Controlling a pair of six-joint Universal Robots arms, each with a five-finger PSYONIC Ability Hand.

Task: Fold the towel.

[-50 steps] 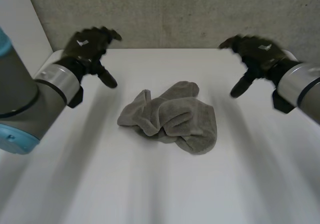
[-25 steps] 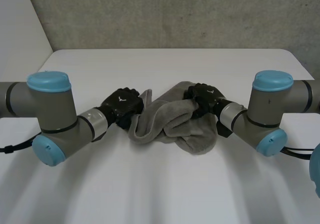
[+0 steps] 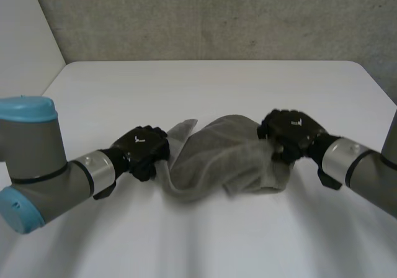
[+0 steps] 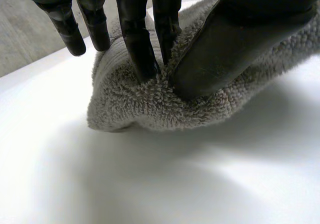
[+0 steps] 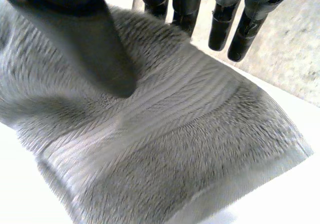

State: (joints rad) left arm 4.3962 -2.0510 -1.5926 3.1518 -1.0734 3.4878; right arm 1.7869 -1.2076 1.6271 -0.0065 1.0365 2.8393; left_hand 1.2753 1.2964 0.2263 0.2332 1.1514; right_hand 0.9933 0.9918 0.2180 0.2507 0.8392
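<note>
I am holding a crumpled grey terry towel (image 3: 211, 160) in the middle of the white surface (image 3: 205, 79), the left robot hand (image 3: 144, 151) pinching its left edge and the right robot hand (image 3: 288, 132) pinching its right edge. It is looking soft, light and floppy, so I am judging the corners the better holds.

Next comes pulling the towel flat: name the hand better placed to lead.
Left, probably: the left hand pinches the towel's bunched edge firmly between thumb and fingers; the right hand pinches broad cloth.

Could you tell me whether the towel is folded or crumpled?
Crumpled: the towel lies in an uneven, bunched heap with no flat layers.
</note>
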